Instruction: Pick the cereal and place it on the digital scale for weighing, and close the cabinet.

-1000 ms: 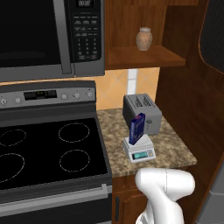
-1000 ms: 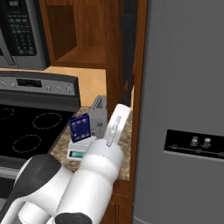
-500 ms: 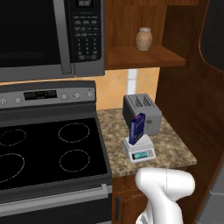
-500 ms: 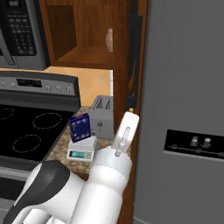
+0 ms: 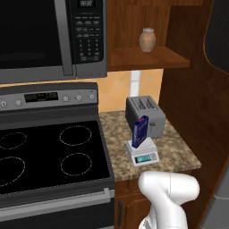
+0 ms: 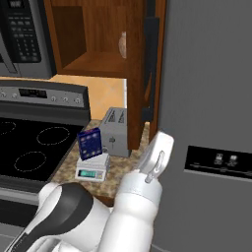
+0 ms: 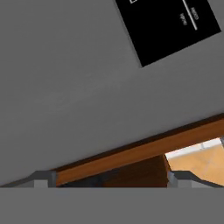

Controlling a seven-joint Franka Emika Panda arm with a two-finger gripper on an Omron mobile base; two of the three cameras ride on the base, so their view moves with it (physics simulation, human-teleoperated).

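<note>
Cereal (image 5: 140, 131) stood on the digital scale (image 5: 142, 155) at the counter's (image 5: 179, 150) front edge; printing illegible. Cabinet (image 6: 147, 64) door open. Gripper (image 7: 109, 178) spread, empty.

microwave keypad (image 5: 90, 38): you get rows of pale button marks, too small to read.
stove control panel (image 5: 41, 97): a lit display, digits blurred.
digital scale (image 5: 142, 154): teal display at its 6 o'clock edge, no figure legible.
cereal (image 5: 140, 131): dark blue face, print unreadable.
fridge dispenser panel (image 6: 219, 160): pale icons you cannot make out.
</note>
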